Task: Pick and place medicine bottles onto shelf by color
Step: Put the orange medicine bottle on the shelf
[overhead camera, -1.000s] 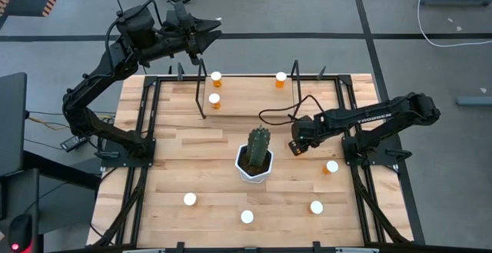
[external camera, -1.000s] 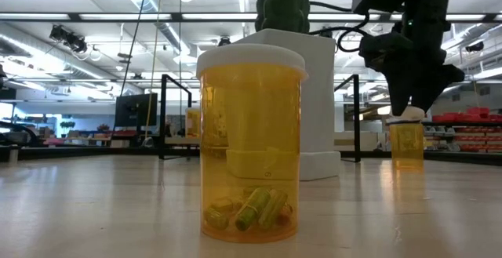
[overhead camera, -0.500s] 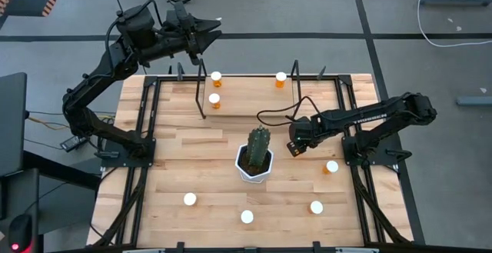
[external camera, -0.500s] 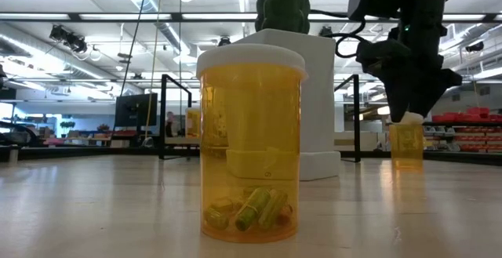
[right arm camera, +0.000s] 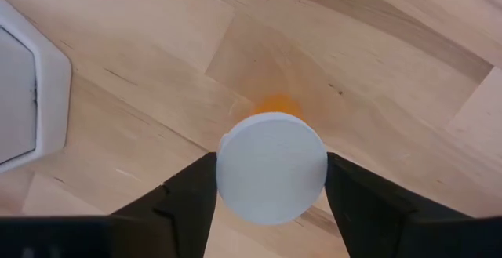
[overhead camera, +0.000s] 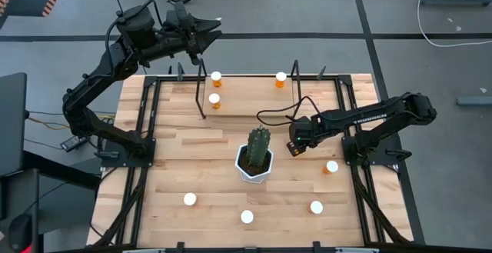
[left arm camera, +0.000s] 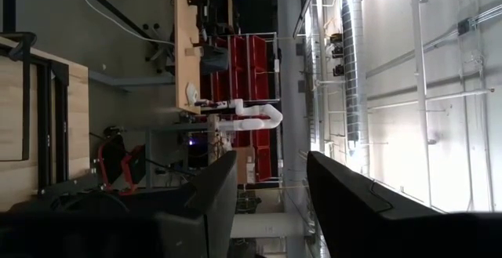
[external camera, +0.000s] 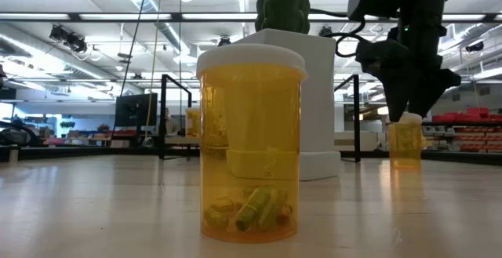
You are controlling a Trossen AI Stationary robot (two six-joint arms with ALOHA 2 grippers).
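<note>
orange medicine bottle (right arm camera: 271,166), white cap (round)

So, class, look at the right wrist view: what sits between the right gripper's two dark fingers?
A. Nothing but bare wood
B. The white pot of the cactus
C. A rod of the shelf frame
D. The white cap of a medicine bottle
D: the right gripper straddles a round white cap of an orange medicine bottle standing on the table.

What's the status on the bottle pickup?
Right gripper straddling a white-capped medicine bottle, fingers either side of the cap. Left gripper open, parked behind the shelf. Cactus pot stands close beside the bottle.
</note>
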